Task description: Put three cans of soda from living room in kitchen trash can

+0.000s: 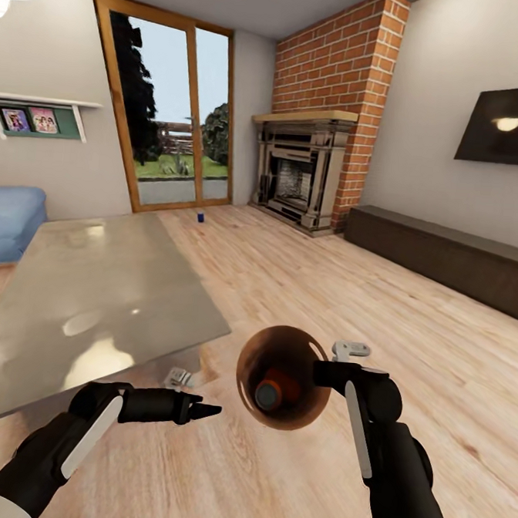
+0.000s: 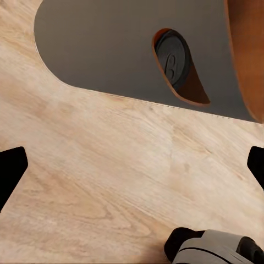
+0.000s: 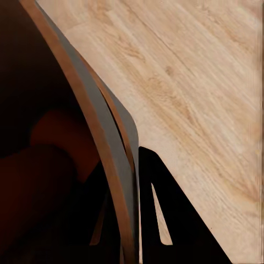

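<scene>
I am mid-collection in the living room: my right gripper [image 1: 336,366] has its jaws clenched on the rim of the bucket [image 1: 283,375], an orange can [image 1: 274,391] lying inside. The left gripper [image 1: 202,411] hangs released and empty. Next I judge I must drive to the blue can [image 1: 201,216] on the floor near the glass door, well apart from both jaws.

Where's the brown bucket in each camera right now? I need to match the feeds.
Head view: brown bucket at lower centre, right gripper clamped on its rim, orange can inside.
Left wrist view: its wall and hand-hole, can top behind.
Right wrist view: its rim between the fingers.
Shared landmark: pale plank floor.
</scene>
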You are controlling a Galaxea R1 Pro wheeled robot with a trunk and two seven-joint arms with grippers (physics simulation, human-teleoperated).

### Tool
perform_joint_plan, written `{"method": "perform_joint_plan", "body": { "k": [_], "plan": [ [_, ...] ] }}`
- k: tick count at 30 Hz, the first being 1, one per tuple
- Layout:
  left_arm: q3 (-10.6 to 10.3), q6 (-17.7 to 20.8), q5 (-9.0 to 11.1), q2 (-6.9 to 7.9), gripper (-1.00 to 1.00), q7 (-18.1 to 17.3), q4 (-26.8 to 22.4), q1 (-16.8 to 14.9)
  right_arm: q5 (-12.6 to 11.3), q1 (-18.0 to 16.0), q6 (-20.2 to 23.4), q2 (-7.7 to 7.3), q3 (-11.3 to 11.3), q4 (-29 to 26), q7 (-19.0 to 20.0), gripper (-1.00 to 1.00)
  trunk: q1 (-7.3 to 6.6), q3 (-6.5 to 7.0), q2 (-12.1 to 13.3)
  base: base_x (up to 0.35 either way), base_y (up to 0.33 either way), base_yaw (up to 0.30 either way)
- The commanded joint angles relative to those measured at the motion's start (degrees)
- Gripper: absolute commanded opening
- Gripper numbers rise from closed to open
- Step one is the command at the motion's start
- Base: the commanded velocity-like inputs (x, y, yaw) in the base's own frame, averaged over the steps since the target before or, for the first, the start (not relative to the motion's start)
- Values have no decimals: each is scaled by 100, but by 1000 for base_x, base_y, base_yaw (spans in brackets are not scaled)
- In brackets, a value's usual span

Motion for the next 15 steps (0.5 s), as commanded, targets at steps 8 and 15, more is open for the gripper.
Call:
{"method": "perform_joint_plan", "body": {
  "k": [8,15],
  "plan": [
    [0,0,0,3,100,0,0,0,-116,-3,0,1,1,-3,19,-100,-1,1,-1,219,-280,0],
    [0,0,0,5,100,0,-1,0,-115,-3,0,-11,-7,-3,19,-100,-1,1,-1,219,-280,0]
  ]
}}
